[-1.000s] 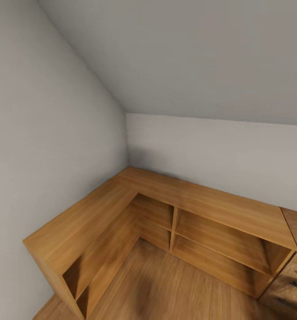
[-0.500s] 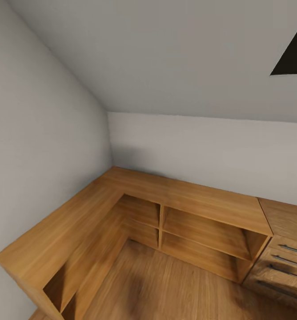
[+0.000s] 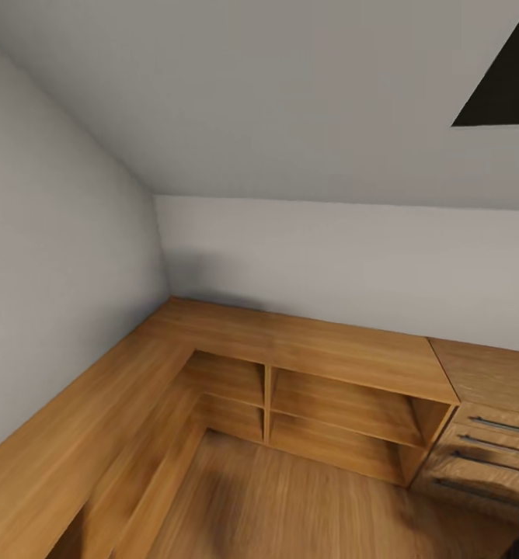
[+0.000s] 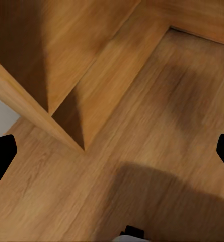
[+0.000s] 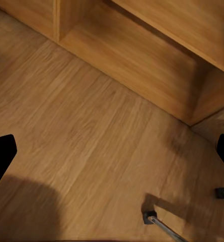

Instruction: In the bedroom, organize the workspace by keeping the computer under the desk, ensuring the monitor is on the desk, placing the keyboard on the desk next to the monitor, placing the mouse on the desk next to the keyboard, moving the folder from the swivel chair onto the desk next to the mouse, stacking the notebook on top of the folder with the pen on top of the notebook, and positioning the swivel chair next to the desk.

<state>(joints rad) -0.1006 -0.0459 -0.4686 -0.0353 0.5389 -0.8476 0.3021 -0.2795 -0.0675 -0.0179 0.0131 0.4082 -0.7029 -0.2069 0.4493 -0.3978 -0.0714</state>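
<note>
Right wrist view, nearest: the right gripper (image 5: 112, 156) hangs over the light wood floor (image 5: 91, 116). Its two black fingertips sit wide apart at the picture's edges with nothing between them, so it is released and carries nothing.
Task thing: a thin chrome leg ending in a small dark castor (image 5: 148, 217), with a second castor (image 5: 221, 192) close by. I take this for the base of the swivel chair (image 5: 162, 228). It stands on the floor near the right gripper, just out from the open front of the shelf unit (image 5: 157, 65).
Look of it: slim, shiny metal with small black wheels. The seat and backrest are outside this picture, so its facing cannot be told.
Left gripper (image 4: 112, 154): likewise spread open and empty, over bare floor beside the near end of the shelf unit's left wing.
Middle distance: in the head view the low L-shaped wooden shelf unit runs along the left wall and the far wall, its open compartments holding nothing.
Right: a wooden drawer unit (image 3: 485, 388) with dark handles adjoins it.
Far: pale walls, a sloped white ceiling (image 3: 290, 101) and a dark skylight (image 3: 508, 85) at far right.
Progress: both grippers are idle and no arranging step is under way here. I judge the robot is in transit, with the chair not yet positioned and the sorting largely left to do.
</note>
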